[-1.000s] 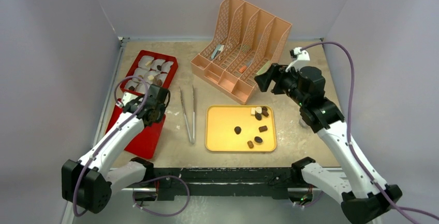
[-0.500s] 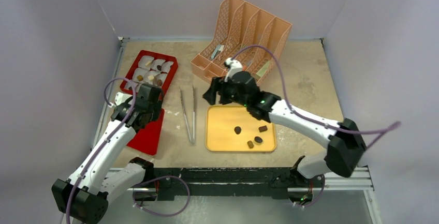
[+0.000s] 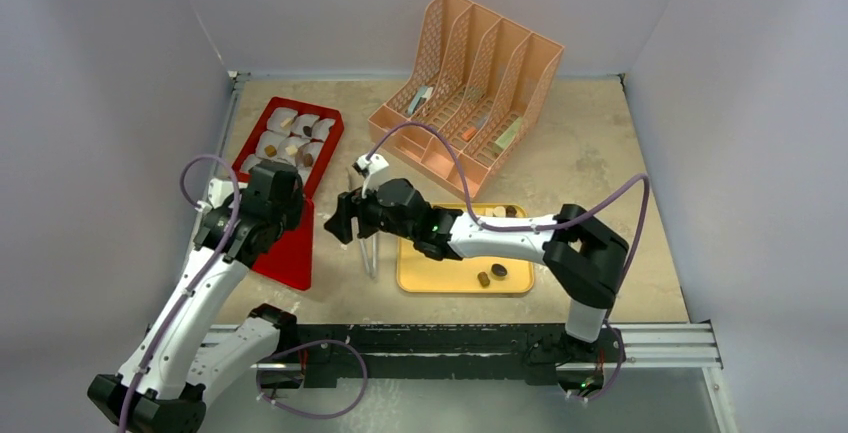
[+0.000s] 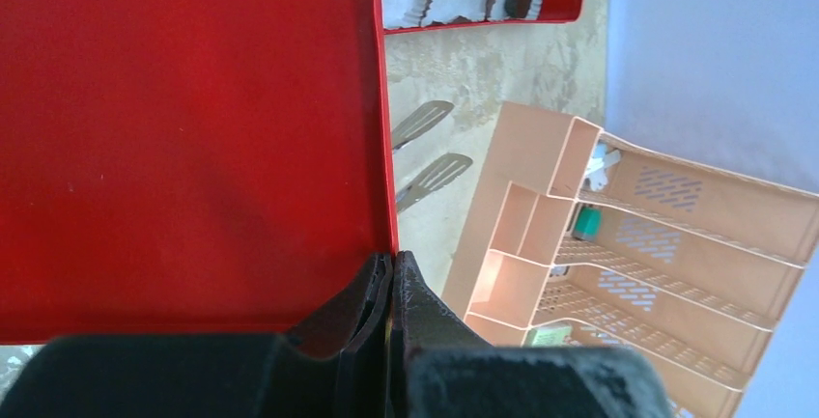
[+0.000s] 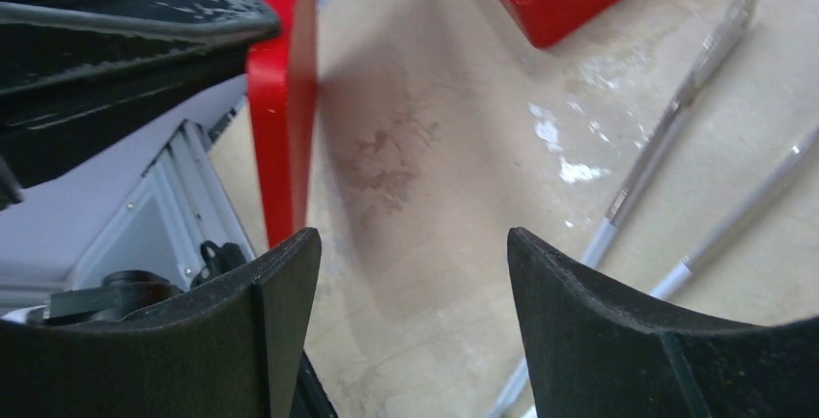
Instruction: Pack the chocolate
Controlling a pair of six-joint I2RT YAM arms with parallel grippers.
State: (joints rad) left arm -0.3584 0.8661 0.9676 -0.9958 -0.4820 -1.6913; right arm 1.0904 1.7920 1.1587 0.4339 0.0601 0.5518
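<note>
Top view: my left gripper [image 3: 288,211] sits at the red lid [image 3: 285,256], and my right gripper [image 3: 337,227] is near the tongs [image 3: 370,261]. Chocolate [image 3: 498,271] lies on the yellow tray [image 3: 430,273], with more in the red box [image 3: 300,106]. Left wrist: fingers pinched tight on the lid's edge. Right wrist: fingers spread wide with nothing between them, the lid's edge just beyond.

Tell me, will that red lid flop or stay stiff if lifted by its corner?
Probably stiff: pinched at one corner in the left jaws, the lid looks flat, its edges straight. Likely light, since that thin grip seems to hold it. It may be slippery; its surface looks smooth.
</note>
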